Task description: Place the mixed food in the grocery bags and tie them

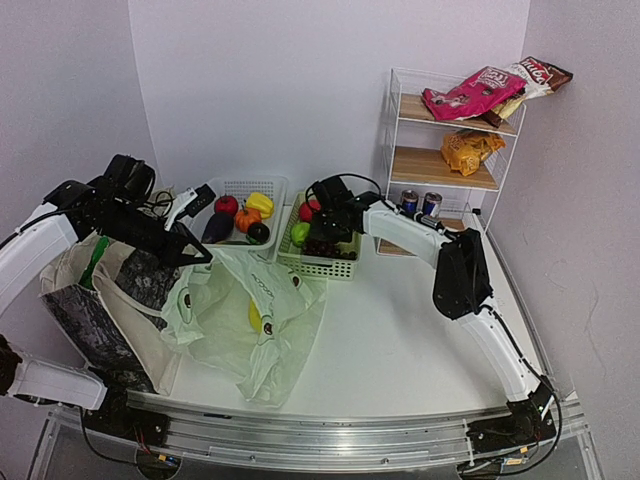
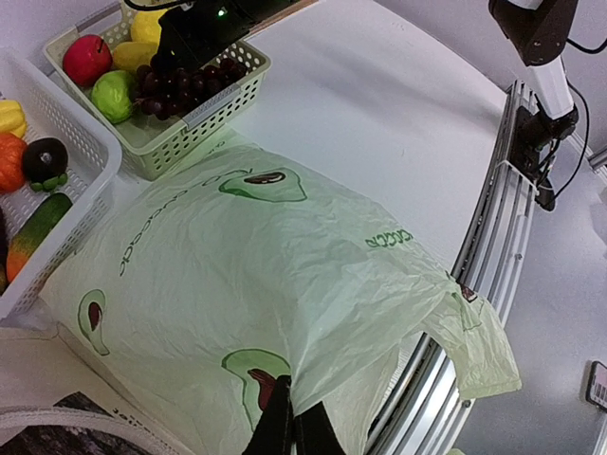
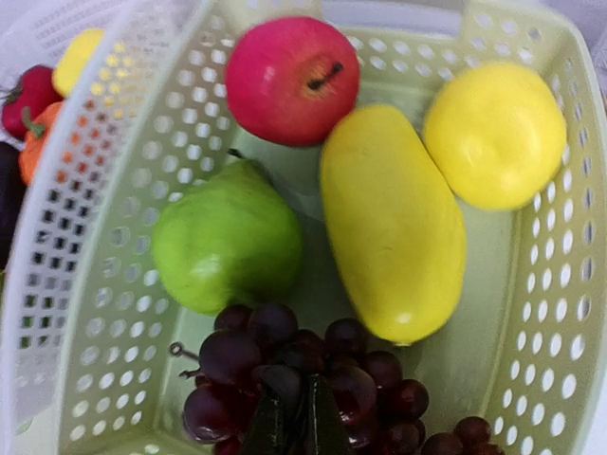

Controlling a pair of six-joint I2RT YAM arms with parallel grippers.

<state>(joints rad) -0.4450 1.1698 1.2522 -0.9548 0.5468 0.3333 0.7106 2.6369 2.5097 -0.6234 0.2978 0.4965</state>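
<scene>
The pale-green avocado-print plastic bag (image 1: 250, 320) lies spread on the table, with something yellow (image 1: 254, 318) showing through it. My left gripper (image 1: 192, 256) is shut on the bag's edge (image 2: 285, 284); its fingertips (image 2: 275, 422) pinch the film. The cream tote (image 1: 110, 290) stands at the left with a green-white thing (image 1: 95, 262) in its mouth. My right gripper (image 1: 322, 236) is down in the green basket (image 1: 335, 265), shut on the dark purple grape bunch (image 3: 275, 355). Two blue-silver cans (image 1: 420, 204) and an orange crisp packet (image 1: 470, 150) sit on the wire shelf.
The green basket (image 3: 114, 190) also holds a red apple (image 3: 289, 76), a green pear (image 3: 228, 237), a yellow mango (image 3: 394, 218) and a lemon (image 3: 498, 133). A white basket (image 1: 255, 185) of vegetables stands beside it. A pink packet (image 1: 475, 92) tops the shelf.
</scene>
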